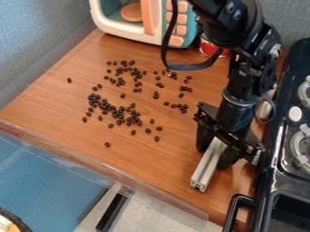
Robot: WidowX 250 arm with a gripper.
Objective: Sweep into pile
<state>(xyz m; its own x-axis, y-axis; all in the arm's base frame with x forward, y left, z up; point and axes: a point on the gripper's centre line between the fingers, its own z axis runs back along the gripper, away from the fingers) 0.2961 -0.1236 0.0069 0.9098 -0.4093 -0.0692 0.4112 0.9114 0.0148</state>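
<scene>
On the wood-toned counter (57,106), dark beans (129,120) are lying scattered from the middle toward the back and left. They are forming a loose spread, with a denser band at its front left and smaller clusters behind it and to its right. One bean (69,80) is sitting off by itself at the far left, and another (108,144) is lying apart from the rest, toward the front edge.

To the right of the beans and close to the nearest of them, the gripper (214,156) is hanging down over the counter. Its fingers (205,138) are closing around a pale metal bar (203,176), which is slanting out between them toward the front edge, its near end pointing at the lower left. Above, the black arm (227,22) is coming in from the top, and a black cable (189,67) is looping out from its left side.

Farther out, a white and teal toy microwave (100,19) is standing at the back, its peach buttons (176,41) facing the beans. A red and white can (207,48) is standing just beside it, partly behind the arm. Along the right, a black stove (284,181) is bordering the counter, and a grey-blue wall (30,31) is rising at the left.
</scene>
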